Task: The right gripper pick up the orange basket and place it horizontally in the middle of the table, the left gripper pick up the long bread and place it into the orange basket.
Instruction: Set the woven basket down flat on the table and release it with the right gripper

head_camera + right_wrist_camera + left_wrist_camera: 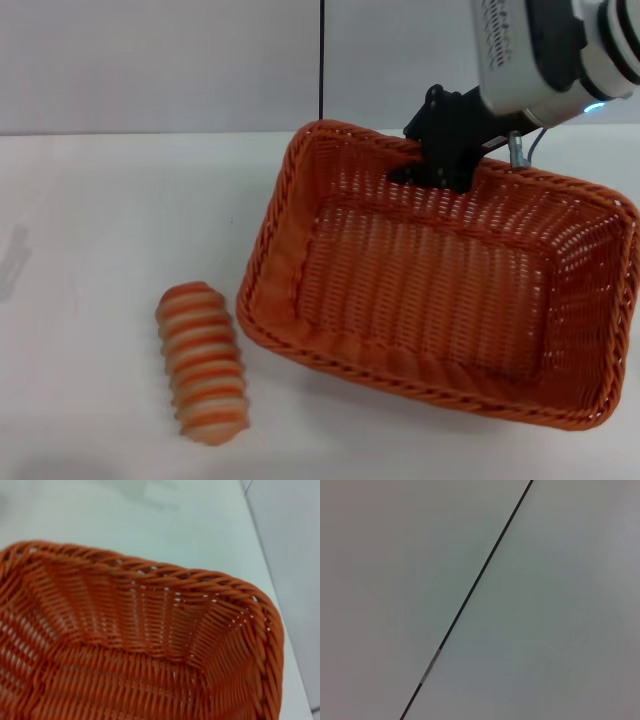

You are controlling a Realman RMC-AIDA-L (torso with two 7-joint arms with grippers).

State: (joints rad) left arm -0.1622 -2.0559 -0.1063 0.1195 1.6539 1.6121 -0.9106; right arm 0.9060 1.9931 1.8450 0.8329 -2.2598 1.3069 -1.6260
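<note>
While the right gripper [440, 165] is sitting at the far rim of the orange basket [440, 290], its fingers are looking closed on that rim, though I cannot confirm it. I am watching for slip: a one-edged hold could let it tilt or swing. The basket is holding nothing. The long bread [202, 362] is lying on the table [110, 230] just beside it.

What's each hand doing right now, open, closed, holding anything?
Right hand: closed on the far rim of the orange basket.
Left hand: not in view, cannot be told.
</note>
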